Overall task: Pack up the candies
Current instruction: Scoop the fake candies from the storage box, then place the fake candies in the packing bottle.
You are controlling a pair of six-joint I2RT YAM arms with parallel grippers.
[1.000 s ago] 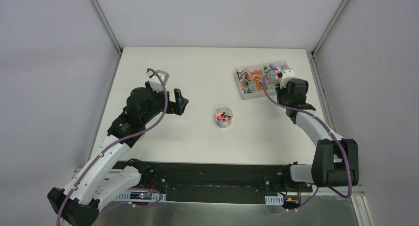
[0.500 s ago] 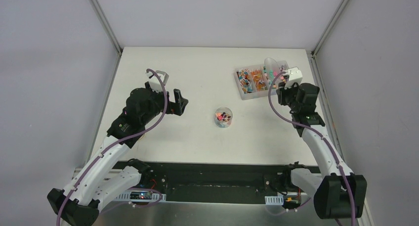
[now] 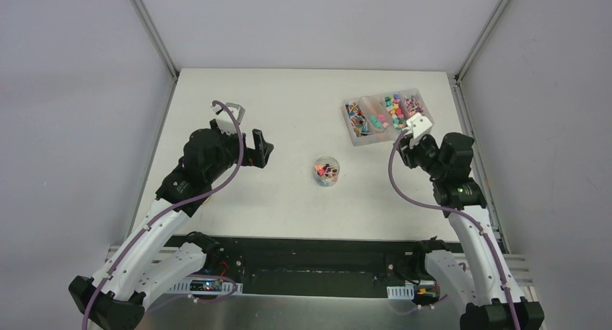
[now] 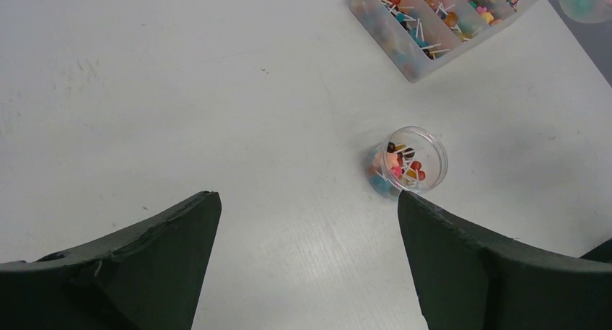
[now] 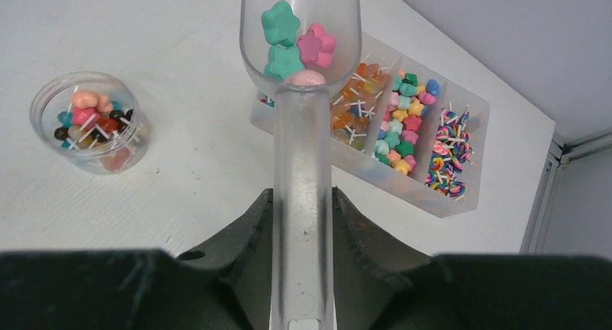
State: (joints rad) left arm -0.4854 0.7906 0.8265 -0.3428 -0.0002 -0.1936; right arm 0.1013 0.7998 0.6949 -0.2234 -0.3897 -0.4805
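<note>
My right gripper (image 5: 302,196) is shut on the handle of a clear plastic scoop (image 5: 301,128). The scoop's bowl holds teal and pink star-shaped candies (image 5: 294,37) and hangs over the second compartment from the left of the clear divided tray (image 5: 433,200). Several compartments of the tray hold many multicoloured candies (image 5: 400,120). The small round clear jar (image 5: 90,120) holds some candies and stands left of the scoop. From above, the right gripper (image 3: 402,138) is at the tray's (image 3: 349,124) near side. My left gripper (image 3: 261,148) is open and empty, left of the jar (image 3: 326,171).
In the left wrist view the jar (image 4: 410,160) stands just beyond my right finger (image 4: 491,265), and the tray (image 4: 404,63) lies at the far right. The table's right edge and a metal frame post (image 3: 462,92) run to the right of the tray.
My right arm has risen and turned, and the scoop has come up out of the tray with candies in it. The left arm has barely moved.
</note>
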